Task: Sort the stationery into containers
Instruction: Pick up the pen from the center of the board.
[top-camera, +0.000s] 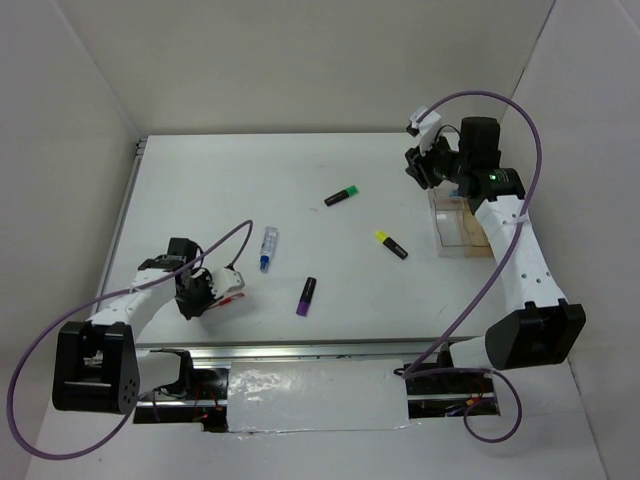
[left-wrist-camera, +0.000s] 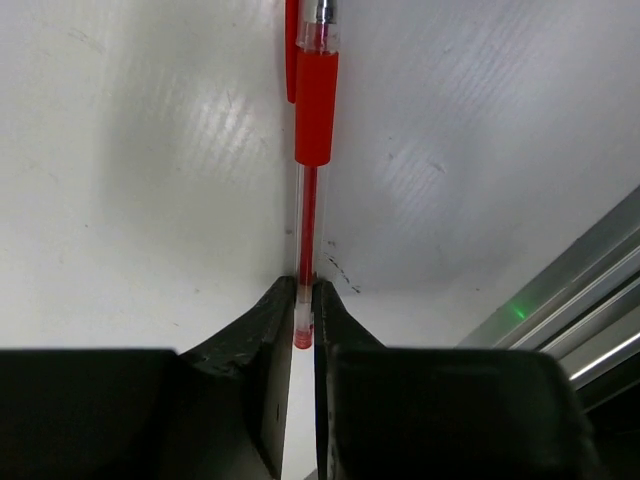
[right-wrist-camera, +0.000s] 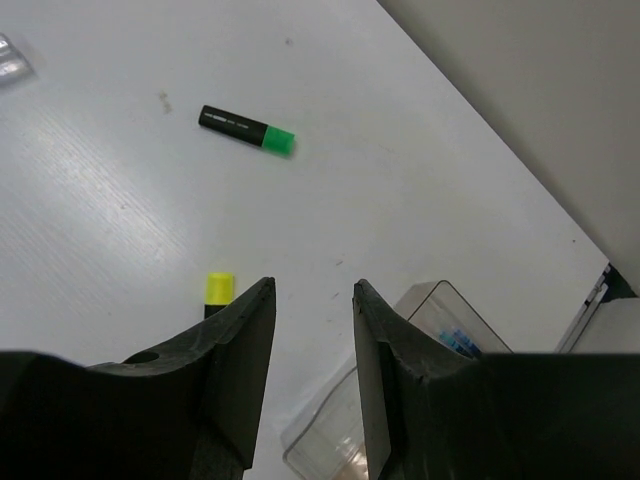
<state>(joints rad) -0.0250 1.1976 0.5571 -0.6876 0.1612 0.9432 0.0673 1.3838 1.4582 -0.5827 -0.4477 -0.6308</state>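
My left gripper (top-camera: 207, 292) is shut on the end of a thin red pen (left-wrist-camera: 315, 110) low over the table at the near left; the jaws pinch its tail (left-wrist-camera: 304, 285). My right gripper (right-wrist-camera: 314, 285) is open and empty, held above the clear plastic container (top-camera: 458, 225) at the far right. That container (right-wrist-camera: 340, 430) holds something blue (right-wrist-camera: 455, 335). Loose on the table are a green-ended highlighter (top-camera: 342, 195), a yellow-ended one (top-camera: 391, 244), a purple-ended one (top-camera: 307, 296) and a white-blue tube (top-camera: 268, 247). The green (right-wrist-camera: 246, 130) and yellow (right-wrist-camera: 219, 288) ones also show in the right wrist view.
A metal rail (left-wrist-camera: 570, 300) runs along the table's near edge, just nearer than my left gripper. White walls enclose the table at the back and both sides. The right arm (top-camera: 520, 260) reaches over the container's far side.
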